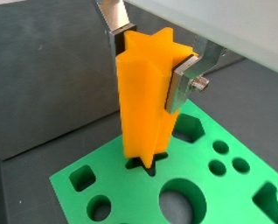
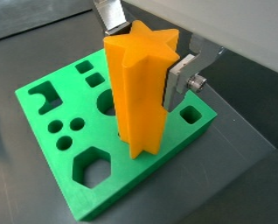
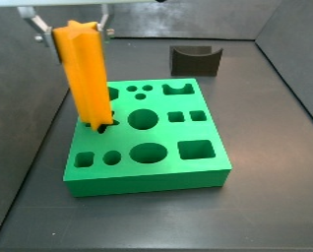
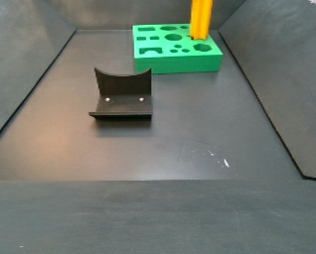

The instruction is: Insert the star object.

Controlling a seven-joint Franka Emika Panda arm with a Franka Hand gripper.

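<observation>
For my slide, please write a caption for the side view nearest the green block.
Gripper holds the star object upright, its lower end just above the green block.

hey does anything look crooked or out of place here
Slightly. The star object, held near its top by the gripper, leans in a side view, its lower end just above its slot in the green block. Nothing spilled or damaged.
</observation>
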